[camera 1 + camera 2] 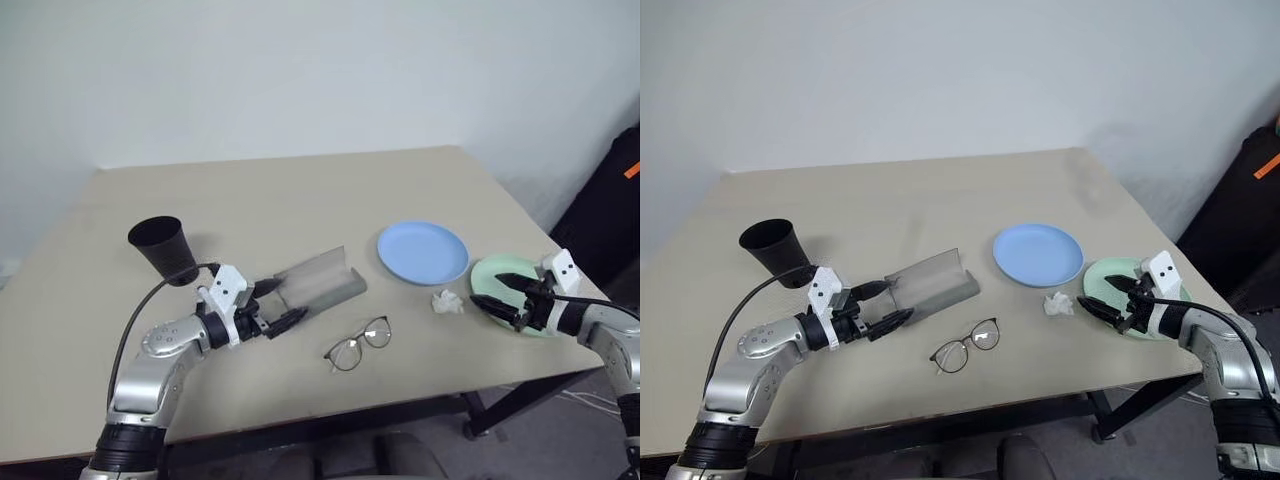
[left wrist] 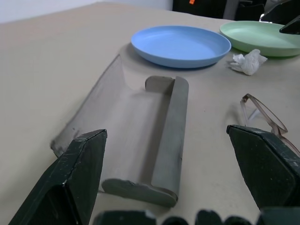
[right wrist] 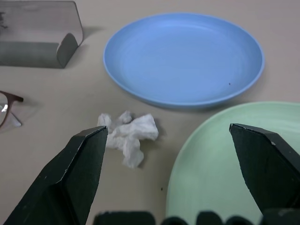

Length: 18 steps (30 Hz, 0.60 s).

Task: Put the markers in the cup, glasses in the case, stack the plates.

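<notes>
A matt beige table (image 1: 300, 190) holds a matt black cup (image 1: 163, 248), a grey felt-like glasses case (image 1: 322, 281), thin wire-framed glasses (image 1: 358, 344) with clear lenses, smooth light blue plate (image 1: 422, 251) and mint green plate (image 3: 225, 159), and a crumpled white tissue (image 3: 127, 136).

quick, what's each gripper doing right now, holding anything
left gripper: open, holding nothing, by the open case.
right gripper: open, holding nothing, over the green plate.

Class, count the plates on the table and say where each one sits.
2. The blue plate lies right of the open case; the green plate sits by the table's right edge, under the right claw.
</notes>
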Each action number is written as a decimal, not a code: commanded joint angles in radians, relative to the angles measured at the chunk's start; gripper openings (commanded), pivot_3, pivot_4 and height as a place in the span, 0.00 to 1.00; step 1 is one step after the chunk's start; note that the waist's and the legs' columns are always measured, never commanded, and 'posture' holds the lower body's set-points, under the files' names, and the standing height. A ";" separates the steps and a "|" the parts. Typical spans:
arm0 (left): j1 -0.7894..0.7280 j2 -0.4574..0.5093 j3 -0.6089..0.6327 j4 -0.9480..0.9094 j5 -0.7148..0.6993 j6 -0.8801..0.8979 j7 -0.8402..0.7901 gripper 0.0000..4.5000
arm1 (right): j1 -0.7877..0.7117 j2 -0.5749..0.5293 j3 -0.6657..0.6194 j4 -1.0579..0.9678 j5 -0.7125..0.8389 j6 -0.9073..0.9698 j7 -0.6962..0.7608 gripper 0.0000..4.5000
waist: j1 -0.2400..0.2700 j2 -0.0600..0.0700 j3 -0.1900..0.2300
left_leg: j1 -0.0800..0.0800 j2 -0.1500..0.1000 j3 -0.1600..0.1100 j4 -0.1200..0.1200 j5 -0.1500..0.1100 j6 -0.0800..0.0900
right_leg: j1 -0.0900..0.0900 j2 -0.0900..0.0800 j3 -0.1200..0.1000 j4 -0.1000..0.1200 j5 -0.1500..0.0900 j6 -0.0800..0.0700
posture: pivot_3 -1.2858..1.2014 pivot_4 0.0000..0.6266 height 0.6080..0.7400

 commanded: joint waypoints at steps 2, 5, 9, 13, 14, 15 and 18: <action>-0.030 0.002 -0.007 -0.003 0.015 -0.030 -0.004 0.99 | -0.002 -0.026 -0.044 -0.062 0.030 0.013 0.005 1.00 | 0.000 0.000 0.000 | 0.000 0.000 0.000 0.000 0.000 0.000 | 0.000 0.000 0.000 0.000 0.000 0.000 | 0.52 0.00 1.00; -0.053 -0.001 -0.013 0.021 0.025 -0.045 -0.010 0.99 | -0.003 -0.027 -0.045 -0.078 0.033 0.018 -0.001 1.00 | 0.000 0.000 0.000 | 0.000 0.000 0.000 0.001 0.000 0.000 | 0.000 0.000 0.000 0.000 0.000 0.000 | 0.52 0.00 1.00; -0.072 0.002 -0.013 0.041 0.026 -0.054 -0.024 0.99 | 0.002 -0.015 -0.046 -0.098 0.033 0.023 -0.016 1.00 | -0.001 0.000 0.000 | 0.000 0.000 0.000 0.001 0.000 0.000 | 0.000 0.000 0.000 0.000 0.000 0.000 | 0.52 0.00 1.00; -0.077 0.013 -0.008 0.046 0.028 -0.063 -0.041 0.99 | 0.030 0.005 -0.038 -0.131 0.033 0.026 -0.036 1.00 | 0.000 0.000 0.000 | 0.000 0.000 0.000 0.000 0.000 0.000 | 0.000 0.000 0.000 0.000 0.000 0.000 | 0.52 0.00 1.00; -0.074 0.016 -0.007 0.045 0.028 -0.066 -0.046 0.99 | 0.040 0.012 -0.036 -0.142 0.034 0.029 -0.045 1.00 | 0.000 0.000 0.000 | 0.000 0.000 0.000 0.000 0.000 0.000 | 0.000 0.000 0.000 0.000 0.000 0.000 | 0.52 0.00 1.00; -0.071 0.019 -0.005 0.043 0.028 -0.069 -0.050 0.99 | 0.048 0.018 -0.034 -0.153 0.035 0.031 -0.052 1.00 | 0.000 0.000 0.000 | 0.000 0.000 0.000 0.000 0.000 0.000 | 0.000 0.000 0.000 0.000 0.000 0.000 | 0.52 0.00 1.00; -0.057 0.023 -0.006 0.039 0.029 -0.073 -0.055 0.99 | 0.076 0.044 -0.033 -0.192 0.038 0.051 -0.086 1.00 | 0.000 0.000 0.000 | 0.000 0.000 0.000 0.000 0.000 0.000 | 0.000 0.000 0.000 0.000 0.000 0.000 | 0.52 0.00 1.00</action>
